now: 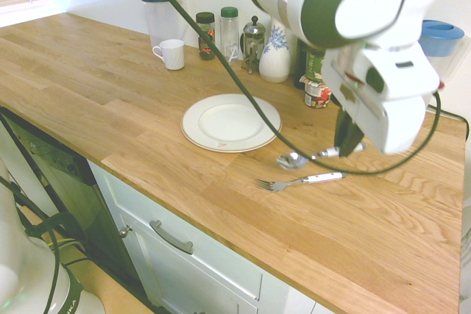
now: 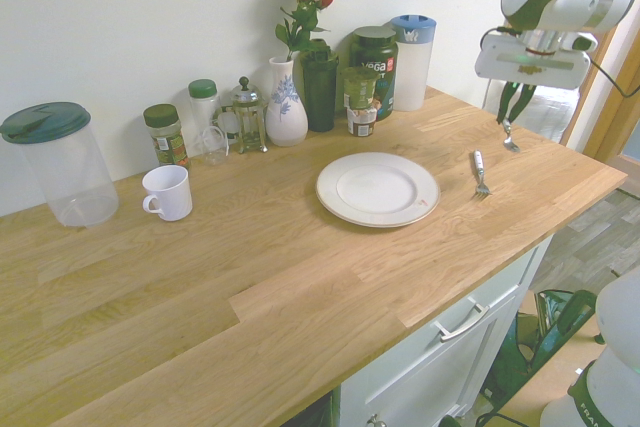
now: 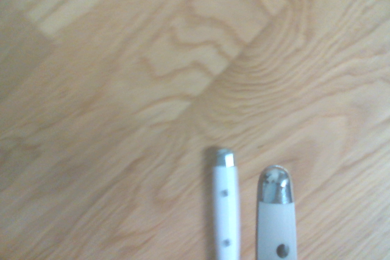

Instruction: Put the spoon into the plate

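Observation:
My gripper [image 1: 347, 141] [image 2: 515, 105] is shut on the white handle of the spoon [image 1: 294, 159] [image 2: 510, 139]. The spoon's silver bowl hangs lowest, well above the wooden counter. The white plate [image 1: 190, 124] [image 2: 328, 187] lies bare on the counter, a short way from the spoon bowl, on the side away from the counter's end. In the wrist view the spoon handle [image 3: 275, 211] rises from the bottom edge.
A white-handled fork [image 1: 309, 179] [image 2: 480, 169] [image 3: 225, 211] lies on the counter beside the spoon, nearer the front edge. Along the wall stand a mug [image 2: 168, 192], jars, a French press, a vase with roses [image 2: 287, 107] and two plastic jugs.

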{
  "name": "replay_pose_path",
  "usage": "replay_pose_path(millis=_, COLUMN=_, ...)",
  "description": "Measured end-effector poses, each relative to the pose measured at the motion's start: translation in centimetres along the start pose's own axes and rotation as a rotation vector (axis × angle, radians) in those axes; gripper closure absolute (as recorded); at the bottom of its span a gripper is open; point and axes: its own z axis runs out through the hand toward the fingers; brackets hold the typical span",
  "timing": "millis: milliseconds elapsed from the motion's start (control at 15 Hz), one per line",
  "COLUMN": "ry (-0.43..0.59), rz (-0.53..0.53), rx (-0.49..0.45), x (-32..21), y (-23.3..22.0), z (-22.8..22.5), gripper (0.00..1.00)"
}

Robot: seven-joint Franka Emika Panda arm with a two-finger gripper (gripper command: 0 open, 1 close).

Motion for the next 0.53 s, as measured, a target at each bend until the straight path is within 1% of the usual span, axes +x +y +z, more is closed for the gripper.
replay_pose_path(millis=133, ry=0.01, rz=-0.135, rx=0.021, x=-5.8, y=-3.5, z=-1.3, gripper=1.0)
replay_pose_path(millis=267, ry=0.015, rz=-0.268, rx=0.019, x=-11.4, y=-6.7, z=-1.1, gripper=1.0)
replay_pose_path(millis=400, ry=0.035, rz=-0.37, rx=0.002, x=-15.3, y=-8.8, z=0.5, gripper=1.0)
replay_pose_path(millis=533, ry=0.051, rz=-0.437, rx=-0.013, x=-17.7, y=-10.4, z=3.2, gripper=1.0)
